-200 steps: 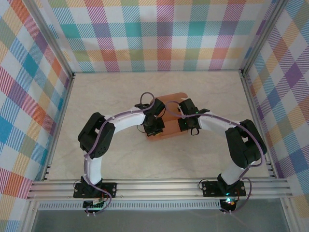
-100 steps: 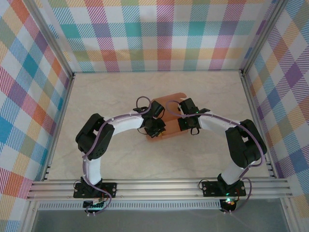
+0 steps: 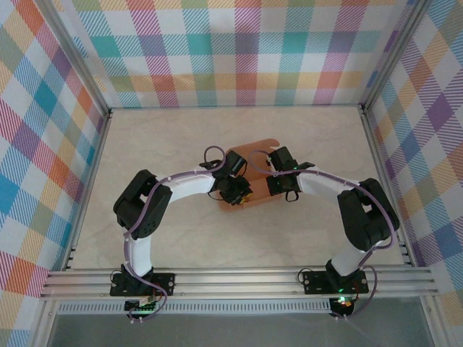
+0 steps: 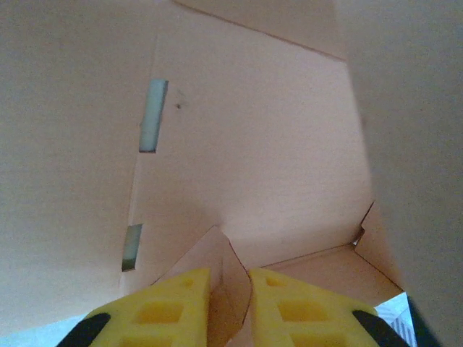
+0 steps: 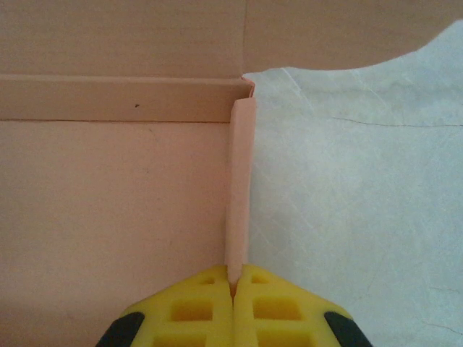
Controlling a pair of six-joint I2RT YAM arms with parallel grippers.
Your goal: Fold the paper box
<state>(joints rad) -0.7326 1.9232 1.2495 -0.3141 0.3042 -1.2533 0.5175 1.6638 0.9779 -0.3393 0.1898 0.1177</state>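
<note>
And there they are, 2 white arms, left arm (image 3: 181,186) and right arm (image 3: 322,186), each with bulky black joint housings, a thin purple cable (image 3: 211,150) strung along it, a black base plate (image 3: 141,282), and bright yellow fingers (image 4: 163,312) moulded with square pockets.

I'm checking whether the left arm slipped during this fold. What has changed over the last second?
The left arm turned its wrist and shifted it slightly right over the paper box. The left gripper has its fingers a little apart, with a corner flap between them. Unchanged: the right gripper pinches the box's side wall, and the box lies where it was.
</note>
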